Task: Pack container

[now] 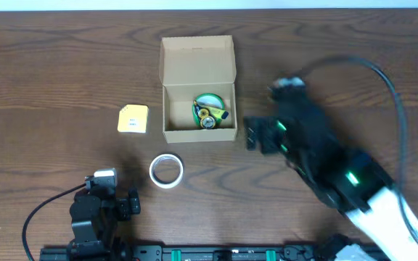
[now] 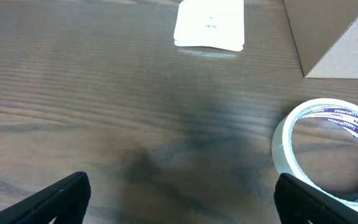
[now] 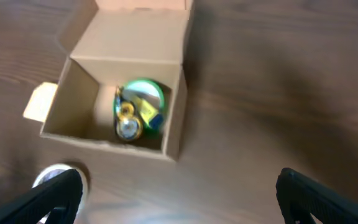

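Box open, right gripper just right of it, fingers apart, left gripper below-left, fingers apart

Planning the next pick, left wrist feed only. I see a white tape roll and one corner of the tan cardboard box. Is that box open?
Observer: Yes. The tan cardboard box is open, flap lid folded back.
Operator: Contents?
Observer: A green round item plus small yellow and blue pieces.
Operator: Right arm?
Observer: The right gripper hangs beside the box's right wall, open and empty.
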